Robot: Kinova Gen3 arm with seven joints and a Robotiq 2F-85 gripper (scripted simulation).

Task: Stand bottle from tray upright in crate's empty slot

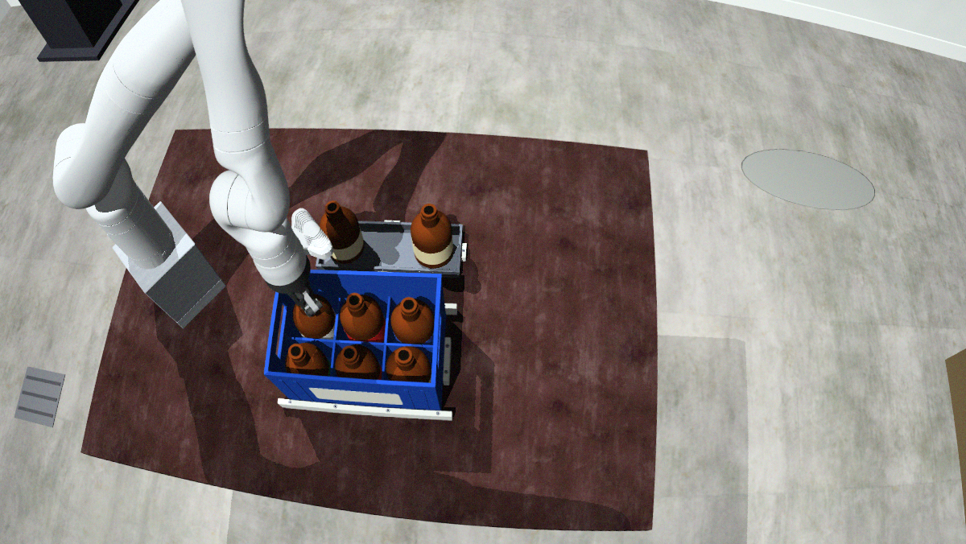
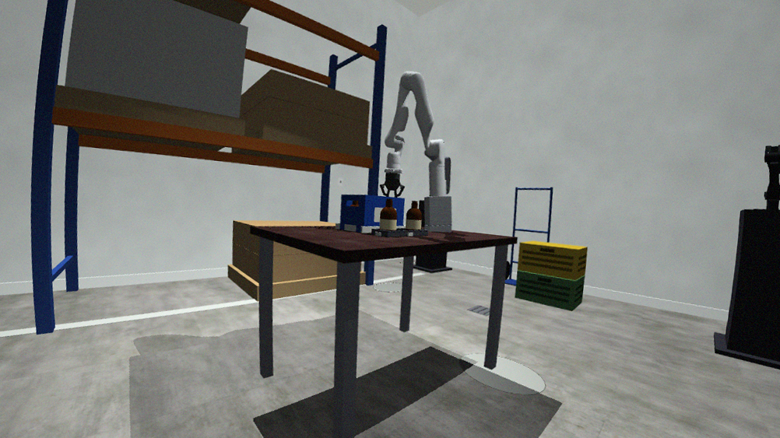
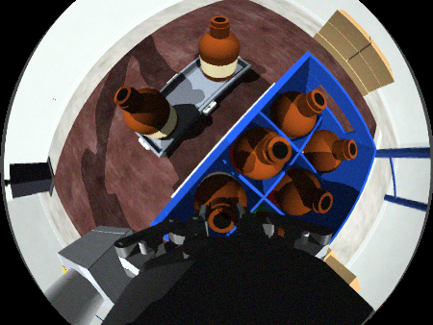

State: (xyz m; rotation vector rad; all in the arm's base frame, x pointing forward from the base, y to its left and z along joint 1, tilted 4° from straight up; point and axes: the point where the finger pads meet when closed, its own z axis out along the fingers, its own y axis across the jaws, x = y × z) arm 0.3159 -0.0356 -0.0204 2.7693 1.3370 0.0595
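The blue crate (image 1: 356, 392) (image 2: 355, 209) (image 3: 217, 154) stands on the dark table, and every slot holds a brown bottle. My gripper (image 1: 309, 307) (image 2: 391, 188) (image 3: 221, 212) reaches down into the back left slot. It is shut on the neck of the bottle (image 1: 315, 324) (image 3: 217, 192) that stands upright there. Just behind the crate, the grey tray (image 1: 395, 253) (image 3: 186, 96) holds two upright bottles with cream labels, one on the left (image 1: 341, 232) (image 3: 146, 112) and one on the right (image 1: 431, 236) (image 3: 220, 51). My arm's wrist hangs beside the left tray bottle.
The robot's grey base block (image 1: 177, 277) stands at the table's back left. A white bar (image 1: 365, 409) lies along the crate's front side. Beyond the table are a shelf rack (image 2: 48, 132), cardboard boxes (image 2: 283, 264) and stacked crates (image 2: 550, 275).
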